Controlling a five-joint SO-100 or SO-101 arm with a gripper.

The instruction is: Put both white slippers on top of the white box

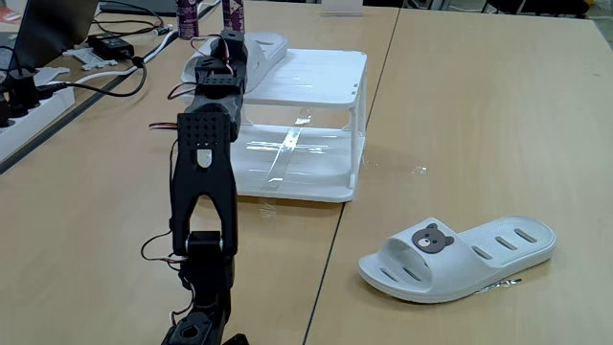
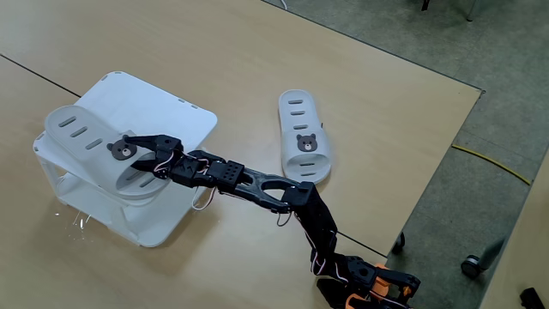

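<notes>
Tool (image 2: 144,166) jaws are seen spread around the strap of the first slipper (image 2: 86,142) in a fixed view from above, with one black finger above the bear patch and the other down inside the toe opening; whether the strap is gripped or has just been let go cannot be told from these pictures. That slipper is lying on the flat top of the white box (image 2: 184,116), set toward one side, with its toe end projecting a little past the front edge of the top. In a fixed view from behind the arm, the same slipper (image 1: 266,50) is partly hidden by the tool (image 1: 228,48) and the wrist.

The second slipper (image 2: 303,137) is left on the worktop (image 2: 257,51), well apart from the box, sole down and bear patch up; it appears at lower right (image 1: 460,257) in a fixed view from behind the arm.

The step in hand is judged to be the placing of the first slipper. Next, the jaws would need to be opened clear of the strap, the arm lifted away without the slipper being dragged off, and the tool brought across to the strap of the second slipper
</notes>
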